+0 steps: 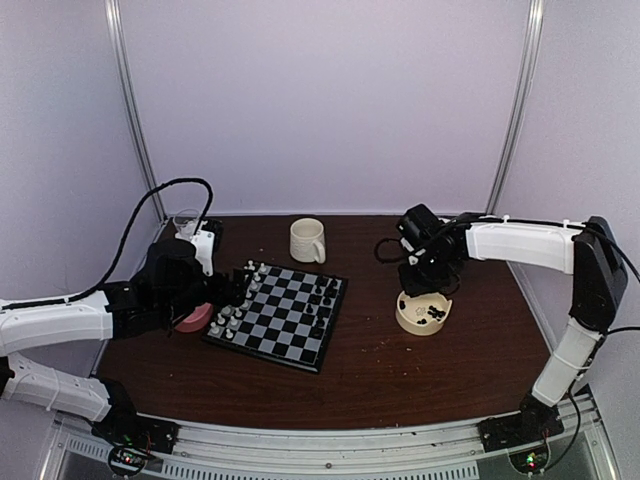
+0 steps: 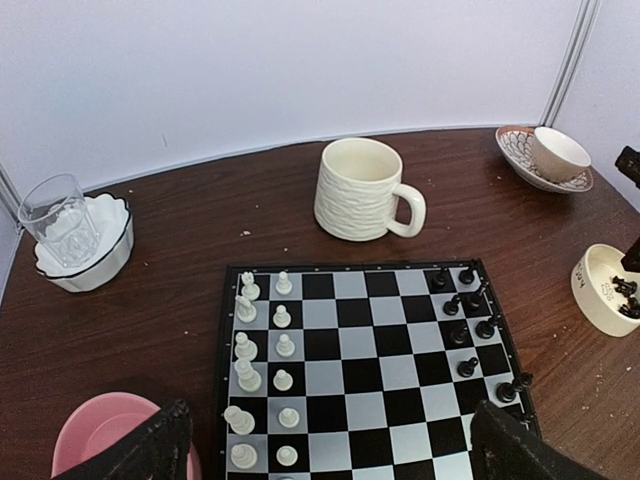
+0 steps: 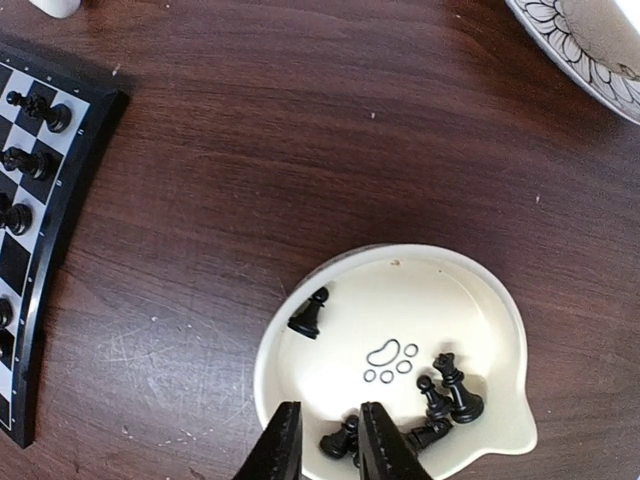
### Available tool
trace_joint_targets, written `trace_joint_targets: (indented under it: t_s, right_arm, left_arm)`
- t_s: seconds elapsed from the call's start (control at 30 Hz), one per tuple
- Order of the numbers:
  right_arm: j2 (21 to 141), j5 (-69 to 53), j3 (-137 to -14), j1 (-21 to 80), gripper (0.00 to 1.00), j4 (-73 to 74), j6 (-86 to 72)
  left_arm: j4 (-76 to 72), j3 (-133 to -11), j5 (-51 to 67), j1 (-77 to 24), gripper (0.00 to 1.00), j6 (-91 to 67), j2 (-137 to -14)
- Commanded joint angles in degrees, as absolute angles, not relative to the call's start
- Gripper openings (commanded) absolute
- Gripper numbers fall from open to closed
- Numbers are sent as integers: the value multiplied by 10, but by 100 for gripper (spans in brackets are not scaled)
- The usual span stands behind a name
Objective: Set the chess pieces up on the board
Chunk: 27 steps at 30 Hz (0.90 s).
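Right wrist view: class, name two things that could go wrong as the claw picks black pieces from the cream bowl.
1. The black pieces lie clustered in the cream bowl beside the right claw; its narrowly parted fingers might pinch two or knock one aside.
2. The pawn lies on its side, so a grasp could be tilted and it may topple on the board.

board (image 1: 278, 315) angled on table (image 1: 400, 375), mug (image 1: 307, 240) behind; right gripper (image 1: 424, 291) over cream bowl (image 1: 405, 318)
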<state>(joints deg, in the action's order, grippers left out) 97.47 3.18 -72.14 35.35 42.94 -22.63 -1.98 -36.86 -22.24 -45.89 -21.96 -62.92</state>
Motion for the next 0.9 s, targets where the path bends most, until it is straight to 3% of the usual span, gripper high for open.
trace_joint_targets:
  t_s: [0.0, 0.87]
  right_arm:
    - [1001, 21, -721, 351, 22, 382, -242]
    - [1056, -14, -686, 338, 22, 341, -256]
  left_arm:
    - [-36, -379, -210, -456, 97, -211, -623]
    - [-33, -382, -207, -456, 97, -207, -627]
